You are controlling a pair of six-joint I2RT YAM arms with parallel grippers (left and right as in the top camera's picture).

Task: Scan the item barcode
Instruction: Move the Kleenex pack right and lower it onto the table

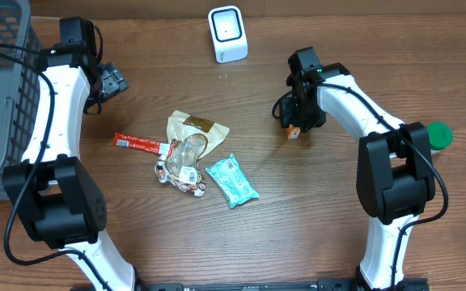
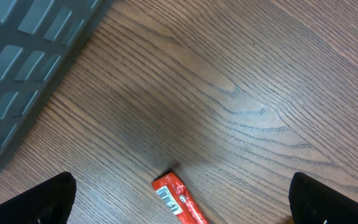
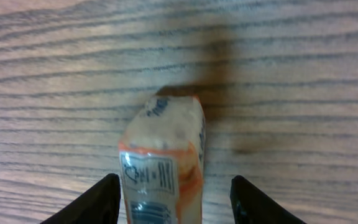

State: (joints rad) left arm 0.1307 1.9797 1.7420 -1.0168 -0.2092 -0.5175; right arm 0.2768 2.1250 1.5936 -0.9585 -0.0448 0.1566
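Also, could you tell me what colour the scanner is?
White; the scanner shows best in the overhead view.

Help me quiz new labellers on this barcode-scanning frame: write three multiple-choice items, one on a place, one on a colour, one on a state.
1. Where in the overhead view is the white scanner?
A. top centre, between the two arms
B. bottom left corner
C. far right edge

2. What colour is the small packet between the fingers of the right gripper?
A. teal
B. orange and white
C. black

3. How is the left gripper?
A. shut tight, empty
B. shut on a packet
C. open, holding nothing

Answers:
1 A, it stands alone at the top of the overhead view.
2 B, the right wrist view shows a whitish wrapper with orange edges.
3 C, its fingers sit wide apart at the lower corners of the left wrist view.
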